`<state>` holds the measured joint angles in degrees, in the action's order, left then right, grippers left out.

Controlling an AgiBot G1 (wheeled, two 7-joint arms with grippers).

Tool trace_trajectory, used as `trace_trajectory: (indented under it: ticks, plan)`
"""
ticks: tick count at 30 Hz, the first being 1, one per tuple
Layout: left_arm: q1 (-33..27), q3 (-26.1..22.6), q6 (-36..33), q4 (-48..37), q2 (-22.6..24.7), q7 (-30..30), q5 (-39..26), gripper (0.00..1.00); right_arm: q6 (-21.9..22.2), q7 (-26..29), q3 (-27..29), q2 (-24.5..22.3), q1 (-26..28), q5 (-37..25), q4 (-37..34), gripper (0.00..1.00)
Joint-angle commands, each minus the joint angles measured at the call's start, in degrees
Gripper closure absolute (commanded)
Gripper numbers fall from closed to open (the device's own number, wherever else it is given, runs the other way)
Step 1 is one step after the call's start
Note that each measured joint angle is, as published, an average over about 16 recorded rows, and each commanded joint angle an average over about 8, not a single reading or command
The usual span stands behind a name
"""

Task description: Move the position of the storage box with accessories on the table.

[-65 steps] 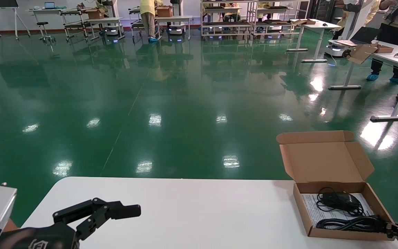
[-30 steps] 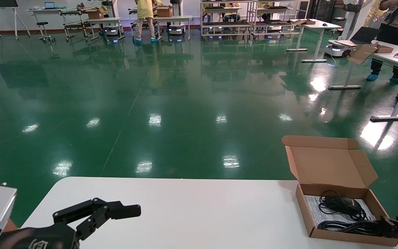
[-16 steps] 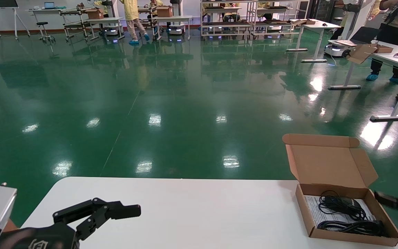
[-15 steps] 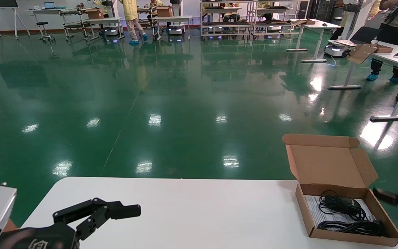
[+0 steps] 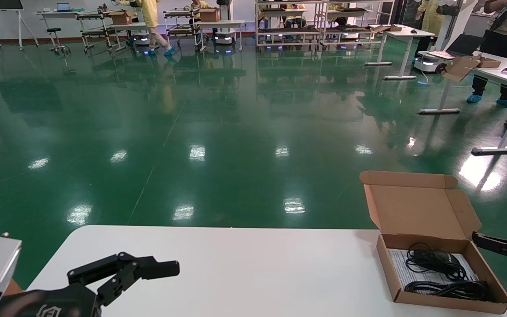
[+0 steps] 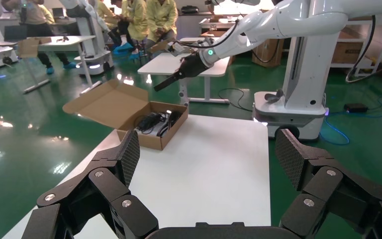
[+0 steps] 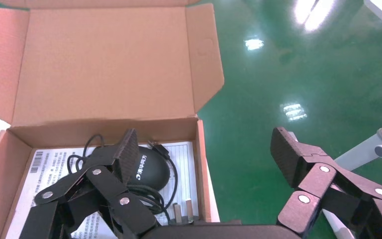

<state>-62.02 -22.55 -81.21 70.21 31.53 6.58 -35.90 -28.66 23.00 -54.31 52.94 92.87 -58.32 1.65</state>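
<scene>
The storage box (image 5: 442, 270) sits at the counter's (image 5: 253, 273) far right end, near its right edge. Its long axis runs from left to right, slightly skewed. The flap lid stands open at the far side, hinged there and leaning away. Inside, a black mouse (image 7: 149, 169) and coiled cables (image 5: 449, 288) lie on a white printed sheet (image 7: 47, 172). The right pincer (image 7: 204, 164) hangs open above the box's right wall, touching nothing. The left pincer (image 6: 206, 162) is parked open over the counter's near left corner.
</scene>
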Motion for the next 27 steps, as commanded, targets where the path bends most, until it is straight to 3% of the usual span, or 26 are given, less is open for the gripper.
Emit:
trace_trajectory:
  ticks: [1, 8, 27]
  plan:
    - [0.0, 0.0, 0.0, 0.0, 0.0, 0.0, 0.0, 0.0, 0.1, 0.0, -0.1, 0.0, -0.1, -0.1, -0.1, 0.0]
    - [0.0, 0.0, 0.0, 0.0, 0.0, 0.0, 0.0, 0.0, -3.1, -0.7, 2.0, -1.0, -1.9, 0.8, 3.9, 0.0]
    - [0.0, 0.0, 0.0, 0.0, 0.0, 0.0, 0.0, 0.0, -21.2, -4.6, 14.2, -6.6, -11.8, 6.0, 26.7, 0.0]
